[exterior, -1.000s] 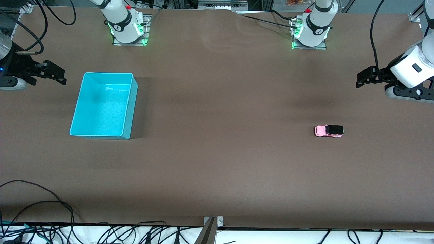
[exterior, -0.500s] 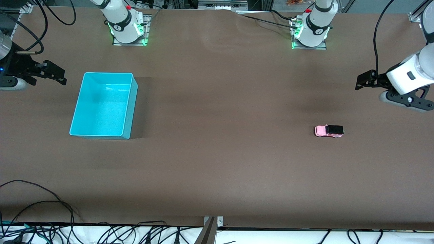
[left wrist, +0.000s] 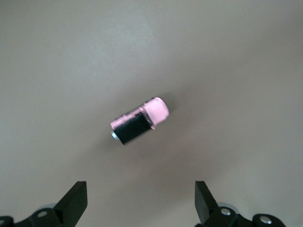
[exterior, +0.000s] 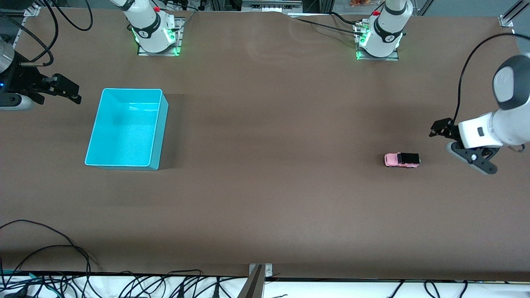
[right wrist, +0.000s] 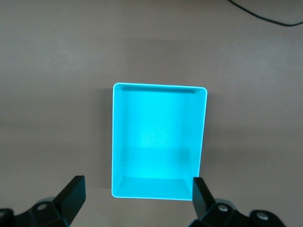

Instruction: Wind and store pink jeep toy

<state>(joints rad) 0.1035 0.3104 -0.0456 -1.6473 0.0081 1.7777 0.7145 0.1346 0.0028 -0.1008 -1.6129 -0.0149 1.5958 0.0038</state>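
Observation:
The pink jeep toy (exterior: 401,159), pink with a black roof, stands alone on the brown table toward the left arm's end. In the left wrist view the jeep (left wrist: 139,121) lies ahead of the fingers, apart from them. My left gripper (exterior: 439,128) is open and empty over the bare table beside the jeep; it also shows in the left wrist view (left wrist: 140,198). My right gripper (exterior: 66,89) is open and empty, waiting beside the turquoise bin (exterior: 160,132) at the right arm's end. The right wrist view shows that gripper (right wrist: 137,194) and the empty bin (right wrist: 160,86).
Both arm bases (exterior: 155,37) (exterior: 379,41) stand at the table's edge farthest from the front camera. Loose black cables (exterior: 49,248) lie at the near edge of the table.
My left arm has swung down toward the front camera, bringing its gripper closer to the jeep. The jeep, the bin and the right arm have not moved.

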